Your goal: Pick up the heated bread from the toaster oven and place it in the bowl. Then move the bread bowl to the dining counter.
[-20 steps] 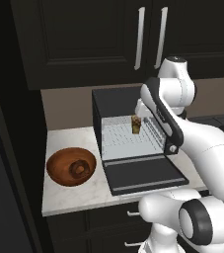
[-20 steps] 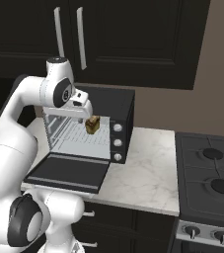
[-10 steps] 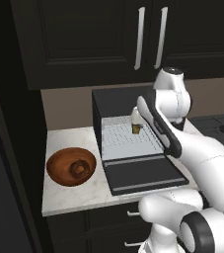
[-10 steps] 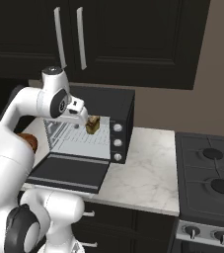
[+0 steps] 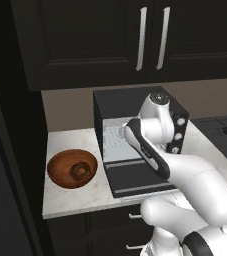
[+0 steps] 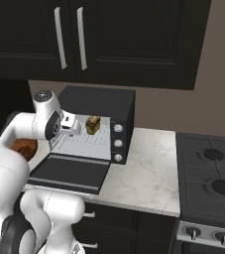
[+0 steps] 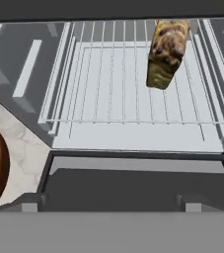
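tan bread (image 7: 167, 52) sits at one o'clock on the oven (image 6: 101, 101) rack; gripper (image 6: 73, 125) spread apart, empty; bowl (image 5: 72, 168) at nine o'clock.

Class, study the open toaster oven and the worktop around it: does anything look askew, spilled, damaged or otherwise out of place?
Nothing stands out. The heated bread sits on the toaster oven rack, door down, and the bowl rests upright beside it.

dark cabinets (image 5: 110, 40), stovetop (image 6: 210, 186), marble worktop (image 6: 148, 173)
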### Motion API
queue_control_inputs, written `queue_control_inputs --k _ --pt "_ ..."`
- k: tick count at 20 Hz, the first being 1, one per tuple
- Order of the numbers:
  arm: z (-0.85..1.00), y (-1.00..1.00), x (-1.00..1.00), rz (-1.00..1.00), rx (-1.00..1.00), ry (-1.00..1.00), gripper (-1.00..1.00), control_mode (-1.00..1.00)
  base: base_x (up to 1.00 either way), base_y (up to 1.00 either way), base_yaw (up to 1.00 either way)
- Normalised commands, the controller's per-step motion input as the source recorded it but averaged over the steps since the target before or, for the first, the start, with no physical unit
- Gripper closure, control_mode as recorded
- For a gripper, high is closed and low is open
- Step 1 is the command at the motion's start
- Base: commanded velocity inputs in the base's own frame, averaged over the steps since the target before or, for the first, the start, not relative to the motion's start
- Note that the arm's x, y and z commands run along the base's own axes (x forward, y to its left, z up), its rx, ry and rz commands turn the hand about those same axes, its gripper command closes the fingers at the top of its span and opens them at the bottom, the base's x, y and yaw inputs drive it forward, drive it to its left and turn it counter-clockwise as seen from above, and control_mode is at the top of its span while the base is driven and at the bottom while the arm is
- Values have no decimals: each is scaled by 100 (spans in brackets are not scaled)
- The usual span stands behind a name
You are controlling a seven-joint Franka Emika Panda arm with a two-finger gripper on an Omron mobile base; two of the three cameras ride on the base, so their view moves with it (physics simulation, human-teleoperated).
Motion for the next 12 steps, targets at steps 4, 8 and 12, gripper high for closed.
queue_control_inputs --k 4,8,12 --pt "-31 0 36 -1 -1 -1 -100 -100 0 0 0" --pt "-24 0 38 0 0 -2 -100 -100 0 0 0" --pt "-28 0 45 -1 0 -1 -100 -100 0 0 0"
